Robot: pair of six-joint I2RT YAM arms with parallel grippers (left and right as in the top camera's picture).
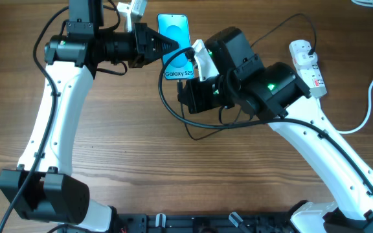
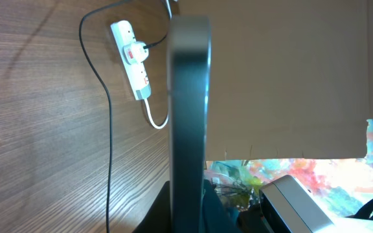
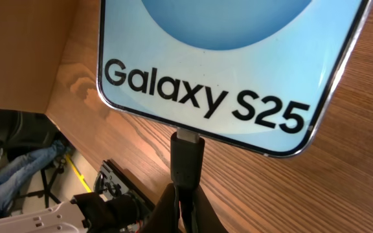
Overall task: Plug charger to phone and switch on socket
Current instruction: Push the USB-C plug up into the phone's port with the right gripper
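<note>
At 12 o'clock above the worktop (image 1: 122,149) is the phone (image 1: 173,26), with its blue screen up and the words "Galaxy S25" at its near end. The left pincer (image 1: 170,45) comes in from 9 o'clock and is shut on the side of the phone. In the left wrist view the phone shows edge-on, right between the dark fingers (image 2: 164,210).

The right pincer (image 1: 184,97) sits at 5 o'clock from the phone. It is shut on the small plug tip of the charger (image 3: 186,155). The tip touches the middle of the phone's bottom edge. I cannot tell if it is pushed all the way in.

The thin black cable makes a loop on the wood at 6 o'clock from the phone and then runs off to the socket (image 1: 306,65). The socket lies at 2 o'clock on the worktop, well apart from the phone. It is white with red marks. A white cord (image 1: 371,84) leads away from it toward 3 o'clock.
</note>
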